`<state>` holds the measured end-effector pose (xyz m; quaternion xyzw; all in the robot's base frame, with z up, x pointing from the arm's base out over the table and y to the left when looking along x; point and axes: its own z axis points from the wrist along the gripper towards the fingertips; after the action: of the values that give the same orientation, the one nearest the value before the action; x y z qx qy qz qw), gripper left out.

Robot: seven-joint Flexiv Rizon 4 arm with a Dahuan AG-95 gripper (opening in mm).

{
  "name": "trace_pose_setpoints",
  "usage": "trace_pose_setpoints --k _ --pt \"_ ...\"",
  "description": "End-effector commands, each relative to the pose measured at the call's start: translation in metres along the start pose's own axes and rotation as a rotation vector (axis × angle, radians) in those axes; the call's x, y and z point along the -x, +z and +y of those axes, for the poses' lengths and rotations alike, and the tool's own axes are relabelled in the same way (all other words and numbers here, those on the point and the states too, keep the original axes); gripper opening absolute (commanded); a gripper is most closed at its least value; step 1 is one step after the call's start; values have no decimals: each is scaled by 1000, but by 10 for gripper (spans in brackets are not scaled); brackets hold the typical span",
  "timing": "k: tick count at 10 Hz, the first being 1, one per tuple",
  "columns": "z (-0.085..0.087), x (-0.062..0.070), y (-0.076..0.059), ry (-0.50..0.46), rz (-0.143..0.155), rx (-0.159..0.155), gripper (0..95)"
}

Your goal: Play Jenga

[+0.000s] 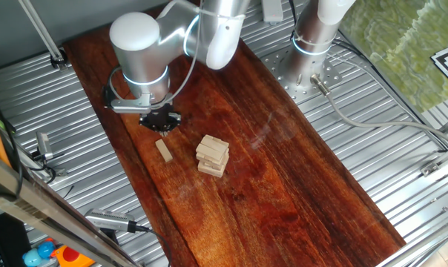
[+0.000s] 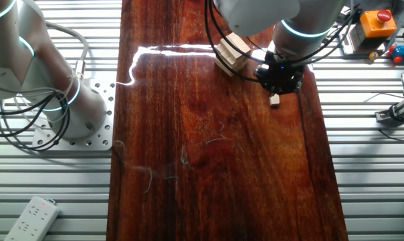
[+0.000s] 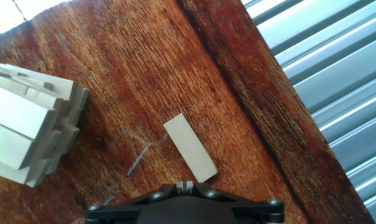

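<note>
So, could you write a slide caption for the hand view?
Loose block lying flat on the wooden board, apart from the Jenga stack.

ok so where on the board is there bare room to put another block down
Bare wood runs from the Jenga stack toward the far end of the board. It is clear but tighter between the stack, the loose block and the pincer.

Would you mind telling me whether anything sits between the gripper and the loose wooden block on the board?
Nothing visible does. The loose block lies flat on bare board just ahead of the gripper, with only wood grain between them. The block stack stands off to one side, apart from the loose block.
</note>
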<state>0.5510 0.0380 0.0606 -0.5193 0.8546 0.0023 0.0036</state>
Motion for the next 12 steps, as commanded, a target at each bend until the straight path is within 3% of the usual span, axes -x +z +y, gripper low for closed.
trace_pose_setpoints --k 1,2,4,7,11,12 --pt "131 55 22 677 76 64 0" --pt "123 44 25 669 70 85 0" --pt "114 27 28 642 67 96 0" --pt "114 21 26 608 67 93 0" --pt "114 21 25 369 99 49 0" --pt "113 20 24 195 116 20 0"
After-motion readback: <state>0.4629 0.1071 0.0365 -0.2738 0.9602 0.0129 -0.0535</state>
